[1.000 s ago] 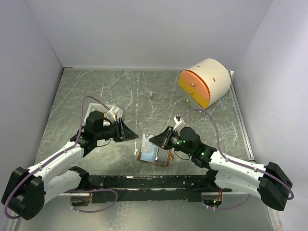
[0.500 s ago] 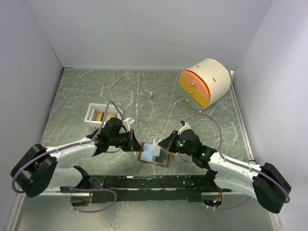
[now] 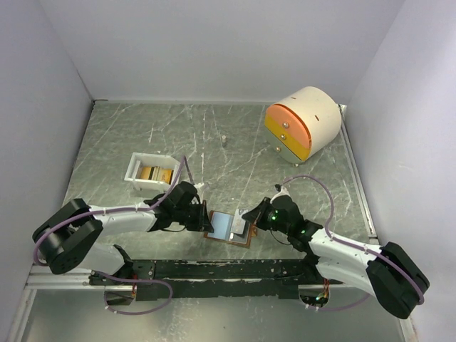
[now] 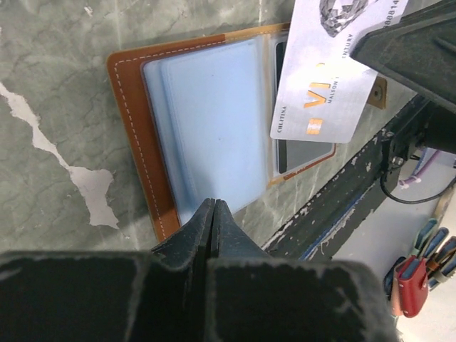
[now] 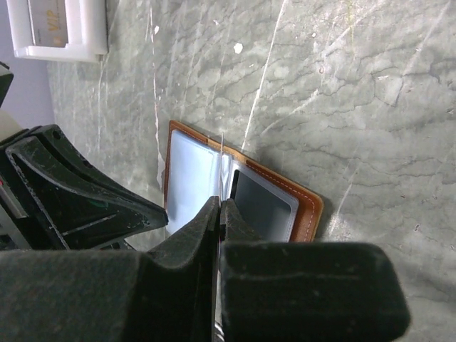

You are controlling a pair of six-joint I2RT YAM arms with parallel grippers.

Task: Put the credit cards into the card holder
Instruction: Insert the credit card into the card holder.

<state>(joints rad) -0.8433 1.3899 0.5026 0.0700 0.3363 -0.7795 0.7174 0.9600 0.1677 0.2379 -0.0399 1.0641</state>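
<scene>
Currently the wallet lies open and flat on the bench, near its front edge and between the two arms, with the pale blue pockets facing up and the stitched brown border showing all round. The left end effector is clenched, its fingers pressed together with nothing visible between them. In the left wrist view their tips sit at the edge of the wallet's blue left half; whether they press down on it I cannot tell.

The right end effector is clenched on a silver card, gripping it by one end. The card hangs tilted over the right half of the wallet, its free corner overlapping the darker pocket there. In the right wrist view it shows only as a thin pale edge running out from the fingertips above the wallet's fold.

Further back on the left stands a small white tray with gold cards in it, well apart from the wallet. A round cream-and-orange drawer unit sits at the far right corner.
</scene>
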